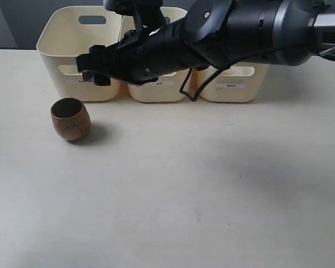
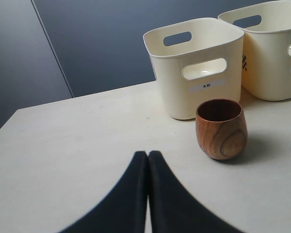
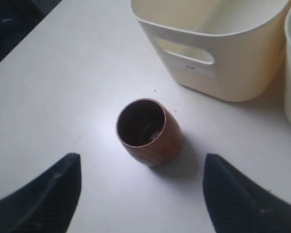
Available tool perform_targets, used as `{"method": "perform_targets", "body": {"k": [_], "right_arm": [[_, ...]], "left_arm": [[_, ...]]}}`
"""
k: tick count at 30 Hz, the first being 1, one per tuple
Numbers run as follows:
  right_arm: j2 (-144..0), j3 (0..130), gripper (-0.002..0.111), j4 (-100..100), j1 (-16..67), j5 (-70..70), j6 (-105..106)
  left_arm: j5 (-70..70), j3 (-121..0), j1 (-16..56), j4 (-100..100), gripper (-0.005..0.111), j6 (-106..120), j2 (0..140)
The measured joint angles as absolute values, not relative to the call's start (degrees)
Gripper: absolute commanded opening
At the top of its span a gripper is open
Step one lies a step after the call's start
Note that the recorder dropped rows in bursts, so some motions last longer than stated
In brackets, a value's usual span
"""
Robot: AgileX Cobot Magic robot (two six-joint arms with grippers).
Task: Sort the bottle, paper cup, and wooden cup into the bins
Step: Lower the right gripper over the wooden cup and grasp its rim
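The wooden cup [image 1: 71, 118] stands upright on the table in front of the left bin [image 1: 51, 56], apart from it. My right gripper [image 1: 88, 68] reaches across from the right and hovers open above and to the right of the cup. In the right wrist view the wooden cup [image 3: 148, 131] sits ahead of the open right gripper [image 3: 141, 167], between its two fingers but untouched. The left gripper [image 2: 148, 156] is shut and empty, well above the table, with the wooden cup [image 2: 221, 128] ahead and to one side. Neither the bottle nor the paper cup is in view.
The middle bin [image 1: 156, 92] and right bin [image 1: 234, 89] stand in a row with the left one along the back of the table, partly hidden by the right arm [image 1: 223, 33]. Bins [image 2: 199, 68] [image 3: 223, 73] stand close behind the cup.
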State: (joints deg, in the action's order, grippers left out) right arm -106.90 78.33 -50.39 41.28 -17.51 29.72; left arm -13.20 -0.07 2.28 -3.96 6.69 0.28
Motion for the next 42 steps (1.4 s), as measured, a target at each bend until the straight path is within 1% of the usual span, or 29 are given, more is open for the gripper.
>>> {"method": "perform_targets", "body": {"k": [11,23,33,42], "right_arm": [[-106.9,78.33,0.068,-55.11,45.85,-17.51,29.72],[-115.94,80.43,0.068,-60.5,46.32,-16.49,29.72],[-119.31,85.41,0.068,-60.98,46.55,-16.49,29.72],[-121.87,86.17,0.068,-63.24,46.55,-16.49,29.72]], "left_arm": [[-13.2,-0.07,2.28,-3.96,0.0,6.69,0.28],[-13.2,-0.07,2.28,-3.96,0.0,6.69,0.28],[-13.2,-0.07,2.28,-3.96,0.0,6.69,0.28],[-13.2,-0.07,2.28,-3.96,0.0,6.69,0.28]]}}
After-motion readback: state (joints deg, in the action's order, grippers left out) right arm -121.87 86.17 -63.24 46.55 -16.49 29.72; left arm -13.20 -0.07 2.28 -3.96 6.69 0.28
